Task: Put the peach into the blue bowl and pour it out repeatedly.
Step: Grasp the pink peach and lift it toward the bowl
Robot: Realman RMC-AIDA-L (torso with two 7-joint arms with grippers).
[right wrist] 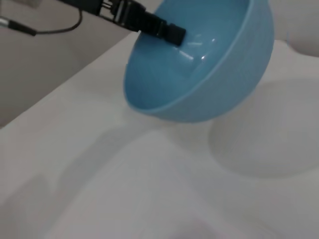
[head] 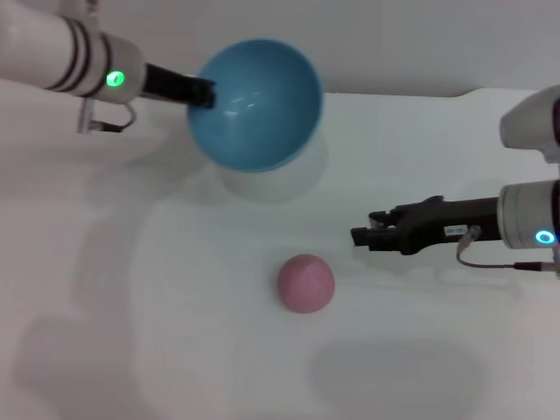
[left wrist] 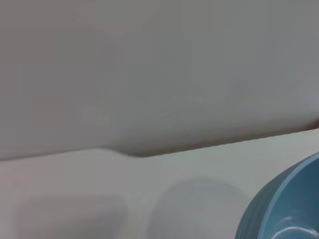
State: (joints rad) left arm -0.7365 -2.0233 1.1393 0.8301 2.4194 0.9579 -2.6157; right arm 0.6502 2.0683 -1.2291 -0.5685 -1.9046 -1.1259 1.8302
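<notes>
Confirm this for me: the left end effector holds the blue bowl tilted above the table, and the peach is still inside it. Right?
Not quite. The left end effector does hold the blue bowl by its rim, tilted above the table, but the bowl is empty. The head view shows the peach lying on the table, near the right end effector.

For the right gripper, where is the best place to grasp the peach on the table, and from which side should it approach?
Probably across its widest middle, coming from above. The peach is a smooth ball lying free on the white table, with no handle and nothing touching it. The right gripper hangs beside it toward the robot's right, while the left gripper holds the blue bowl tilted and empty by its rim.
</notes>
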